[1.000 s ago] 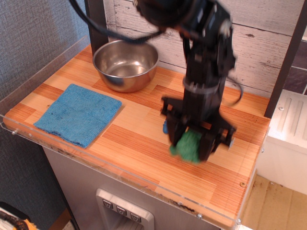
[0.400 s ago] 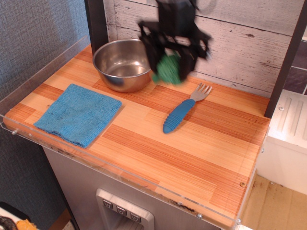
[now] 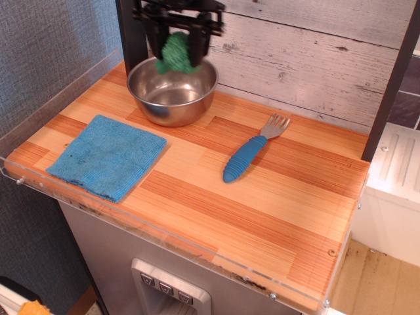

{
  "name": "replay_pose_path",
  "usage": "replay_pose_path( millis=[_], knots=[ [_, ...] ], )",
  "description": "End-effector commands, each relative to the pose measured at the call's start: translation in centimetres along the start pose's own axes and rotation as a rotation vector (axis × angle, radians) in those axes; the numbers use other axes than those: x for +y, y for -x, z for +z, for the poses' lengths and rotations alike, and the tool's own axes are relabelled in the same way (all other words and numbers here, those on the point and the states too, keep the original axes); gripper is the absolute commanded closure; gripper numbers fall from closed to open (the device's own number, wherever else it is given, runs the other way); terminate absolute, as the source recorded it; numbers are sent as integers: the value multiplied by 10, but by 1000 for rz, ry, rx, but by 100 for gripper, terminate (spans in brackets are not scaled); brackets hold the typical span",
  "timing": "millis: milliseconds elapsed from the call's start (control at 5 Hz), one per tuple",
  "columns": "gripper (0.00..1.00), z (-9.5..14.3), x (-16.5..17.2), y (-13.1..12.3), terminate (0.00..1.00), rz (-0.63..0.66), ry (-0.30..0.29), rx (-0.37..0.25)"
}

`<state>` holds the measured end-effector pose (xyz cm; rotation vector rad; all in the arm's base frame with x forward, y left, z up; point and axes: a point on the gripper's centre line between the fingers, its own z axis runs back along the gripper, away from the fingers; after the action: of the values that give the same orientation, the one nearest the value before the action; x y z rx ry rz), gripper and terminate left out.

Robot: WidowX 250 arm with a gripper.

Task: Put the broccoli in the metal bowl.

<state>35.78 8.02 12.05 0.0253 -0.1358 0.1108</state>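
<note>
The green broccoli (image 3: 176, 54) is held between my gripper's (image 3: 177, 46) two black fingers, in the air above the back part of the metal bowl (image 3: 172, 90). The gripper is shut on the broccoli, at the top of the view; its upper part is cut off by the frame edge. The bowl stands at the back left of the wooden table and is empty inside.
A blue cloth (image 3: 107, 156) lies on the front left of the table. A fork with a blue handle (image 3: 250, 154) lies in the middle. A clear plastic rim (image 3: 164, 236) runs along the table's front and left edges. A white plank wall (image 3: 315, 59) stands behind.
My gripper has carried the broccoli from the front right of the table, up and left, to above the bowl. The fork, hidden a second ago, now shows.
</note>
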Motion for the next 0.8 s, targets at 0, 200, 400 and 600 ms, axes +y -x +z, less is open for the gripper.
replay_pose_path(
  millis=[0,200,400,600],
  knots=[
    [100,-15,27,-14,0,36,-41,12],
    [100,-31,24,-19,0,30,-40,28],
    [0,-46,16,-21,0,25,-25,37],
    [0,-42,9,-22,0,12,-27,25]
  ],
)
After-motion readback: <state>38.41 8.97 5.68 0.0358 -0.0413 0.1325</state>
